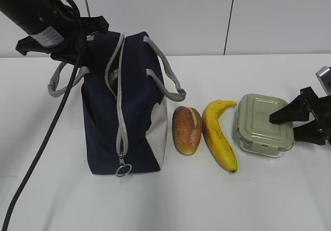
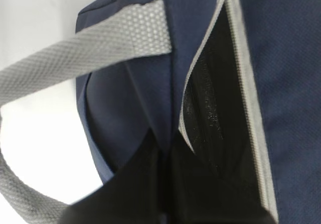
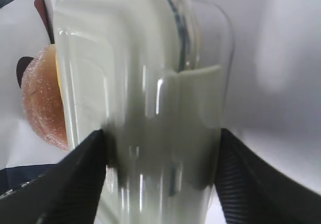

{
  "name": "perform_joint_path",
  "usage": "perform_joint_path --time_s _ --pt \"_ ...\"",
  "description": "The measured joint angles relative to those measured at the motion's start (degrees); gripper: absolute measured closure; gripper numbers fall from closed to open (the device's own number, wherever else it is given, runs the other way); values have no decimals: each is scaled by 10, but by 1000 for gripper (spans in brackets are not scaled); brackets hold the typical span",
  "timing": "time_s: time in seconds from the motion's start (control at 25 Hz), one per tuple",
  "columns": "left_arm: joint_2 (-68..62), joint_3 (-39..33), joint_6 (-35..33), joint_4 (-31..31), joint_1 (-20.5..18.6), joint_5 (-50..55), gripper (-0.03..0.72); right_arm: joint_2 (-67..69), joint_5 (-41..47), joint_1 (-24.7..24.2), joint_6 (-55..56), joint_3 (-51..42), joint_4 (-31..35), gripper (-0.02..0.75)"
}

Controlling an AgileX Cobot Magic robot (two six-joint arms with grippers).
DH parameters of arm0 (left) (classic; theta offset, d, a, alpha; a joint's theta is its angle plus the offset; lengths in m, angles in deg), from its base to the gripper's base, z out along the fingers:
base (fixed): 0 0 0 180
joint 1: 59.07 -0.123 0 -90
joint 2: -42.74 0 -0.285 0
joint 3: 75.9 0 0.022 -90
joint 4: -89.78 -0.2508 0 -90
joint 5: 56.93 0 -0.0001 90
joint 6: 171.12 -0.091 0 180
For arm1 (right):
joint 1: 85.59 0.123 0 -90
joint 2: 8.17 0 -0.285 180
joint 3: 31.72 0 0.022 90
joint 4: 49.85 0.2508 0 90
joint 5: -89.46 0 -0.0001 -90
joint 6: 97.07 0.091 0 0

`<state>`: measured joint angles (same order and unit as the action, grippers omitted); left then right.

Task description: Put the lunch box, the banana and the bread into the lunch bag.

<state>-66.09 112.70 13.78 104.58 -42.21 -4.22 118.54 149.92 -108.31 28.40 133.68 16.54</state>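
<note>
The navy lunch bag [image 1: 103, 117] stands at the left with its zipper parted along the top. My left gripper [image 1: 98, 26] is shut on the fabric beside that opening [image 2: 168, 153], and the dark inside shows to its right. To the bag's right, in a row, lie the bread [image 1: 186, 130], the banana [image 1: 217, 135] and the green-lidded lunch box [image 1: 261, 119]. My right gripper [image 1: 282, 125] has come in from the right edge. Its two black fingers press the lunch box [image 3: 140, 58] from both sides, and the box rests on the table. The bread [image 3: 45, 98] shows to the left of the box.
A grey handle [image 1: 165, 75] droops off the bag toward the bread, and the other [image 2: 75, 48] loops out on its left. The metal zipper ring [image 1: 123, 170] hangs at the bag's near end. My left arm's black cable trails down the left side of the white table.
</note>
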Motion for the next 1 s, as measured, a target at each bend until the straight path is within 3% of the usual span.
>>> perform_joint_path --time_s 0.2,0.68,1.0 --pt "0 0 0 0 0 0 687 0 13 0 -2 0 7 328" --pt "0 0 0 0 0 0 687 7 36 0 -15 24 16 345" --pt "0 0 0 0 0 0 687 -11 37 8 15 86 74 346"
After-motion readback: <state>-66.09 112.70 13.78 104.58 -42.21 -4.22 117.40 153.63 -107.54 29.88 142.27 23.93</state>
